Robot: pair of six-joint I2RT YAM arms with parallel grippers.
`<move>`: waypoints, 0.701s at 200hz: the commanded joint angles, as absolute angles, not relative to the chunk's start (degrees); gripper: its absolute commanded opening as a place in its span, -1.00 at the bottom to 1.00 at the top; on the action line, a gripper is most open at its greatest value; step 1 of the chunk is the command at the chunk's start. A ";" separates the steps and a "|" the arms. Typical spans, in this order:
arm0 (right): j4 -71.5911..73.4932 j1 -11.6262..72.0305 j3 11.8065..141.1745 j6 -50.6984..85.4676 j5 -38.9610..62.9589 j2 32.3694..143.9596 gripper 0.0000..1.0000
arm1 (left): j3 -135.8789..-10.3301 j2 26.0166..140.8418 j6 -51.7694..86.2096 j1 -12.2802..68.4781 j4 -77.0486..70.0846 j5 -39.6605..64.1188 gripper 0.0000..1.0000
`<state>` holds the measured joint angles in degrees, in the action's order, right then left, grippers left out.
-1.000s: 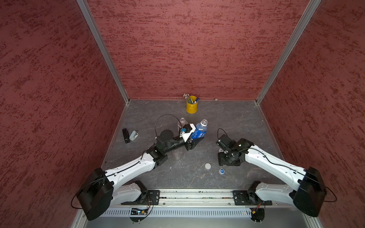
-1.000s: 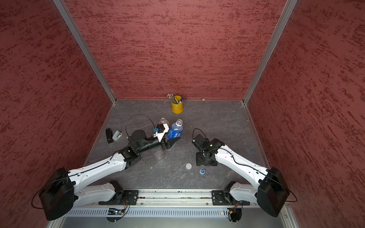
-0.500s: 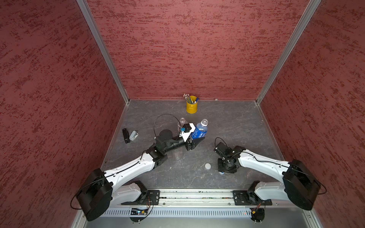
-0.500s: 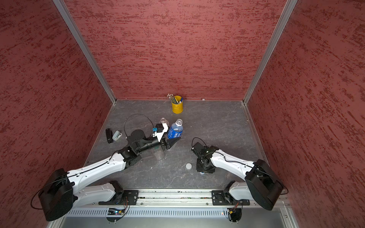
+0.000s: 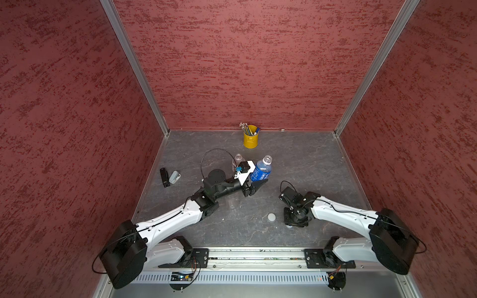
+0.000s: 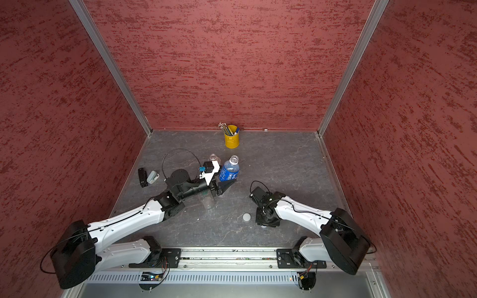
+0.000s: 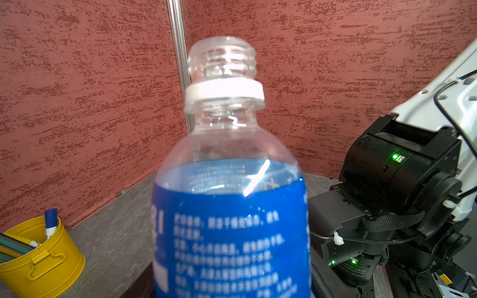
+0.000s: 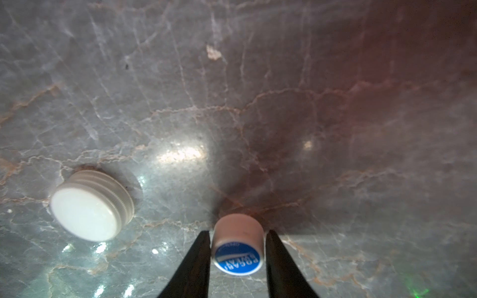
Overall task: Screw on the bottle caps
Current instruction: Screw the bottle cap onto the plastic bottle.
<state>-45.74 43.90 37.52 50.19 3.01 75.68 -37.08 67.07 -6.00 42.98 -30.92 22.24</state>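
Observation:
My left gripper point(image 5: 259, 181) is shut on the lower body of the blue-labelled bottle point(image 5: 262, 170), which leans slightly at mid-table. The left wrist view shows the bottle's bare threaded neck point(image 7: 223, 62) with no cap on it. My right gripper point(image 8: 238, 232) points straight down near the front. Its two black fingers stand open on both sides of the blue-and-white cap point(image 8: 238, 254), which stands on the table. The wide white cap point(image 8: 90, 206) lies just beside it point(image 5: 271, 217). A small clear bottle point(image 5: 238, 158) stands behind my left wrist. Another clear bottle point(image 6: 207, 202) lies partly under my left arm.
A yellow pencil cup point(image 5: 250, 136) stands at the back wall. A black block point(image 5: 163, 177) and a small grey object point(image 5: 175, 177) lie near the left wall. Red walls close in three sides of the grey marble table point(image 5: 309, 165).
My right arm swung toward the front, came down over the blue-and-white cap, and its jaws narrowed around it. My left arm and the bottle stayed still.

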 commanded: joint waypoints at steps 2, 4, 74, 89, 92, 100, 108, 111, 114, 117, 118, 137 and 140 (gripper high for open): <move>-45.55 44.51 37.18 50.89 3.17 76.07 -0.26 | -38.30 66.97 -5.73 42.89 -31.82 22.88 0.29; -45.53 44.55 37.13 50.89 3.10 76.15 -0.26 | -38.31 66.97 -5.72 42.91 -31.82 22.97 0.29; -44.98 44.91 36.97 50.70 3.42 76.77 -0.21 | -38.42 67.43 -5.73 42.93 -31.99 23.02 0.30; -44.99 44.96 37.09 50.67 3.36 76.84 -0.20 | -38.41 67.39 -5.76 42.98 -31.99 22.94 0.30; -44.95 44.98 37.17 50.64 3.27 76.90 -0.20 | -38.41 67.45 -5.74 42.98 -31.99 22.93 0.30; -45.06 45.00 37.25 50.66 3.19 76.97 -0.20 | -38.41 67.41 -5.80 42.97 -31.95 22.88 0.30; -45.13 45.04 37.35 50.69 3.16 76.88 -0.22 | -38.41 67.34 -5.80 42.93 -31.90 22.93 0.30; -45.14 45.07 37.35 50.63 3.16 76.85 -0.23 | -38.41 67.33 -5.86 42.92 -31.90 22.94 0.30; -45.17 45.09 37.35 50.63 3.12 76.89 -0.25 | -38.41 67.32 -5.81 42.97 -31.90 22.90 0.30; -45.36 45.08 37.43 50.57 3.16 76.89 -0.26 | -38.41 67.32 -5.80 42.96 -31.90 22.91 0.30; -45.40 45.08 37.44 50.60 3.07 76.81 -0.27 | -38.41 67.32 -5.85 42.92 -31.90 22.93 0.30; -46.21 45.09 37.66 50.32 2.57 76.39 -0.33 | -38.41 67.24 -5.80 42.97 -31.90 22.93 0.30; -46.39 45.08 37.69 50.28 2.48 76.31 -0.33 | -38.41 67.24 -5.81 42.96 -31.90 22.93 0.30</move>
<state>-45.69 44.56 37.52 50.39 3.01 76.71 -37.08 67.18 -6.00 42.98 -30.92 22.24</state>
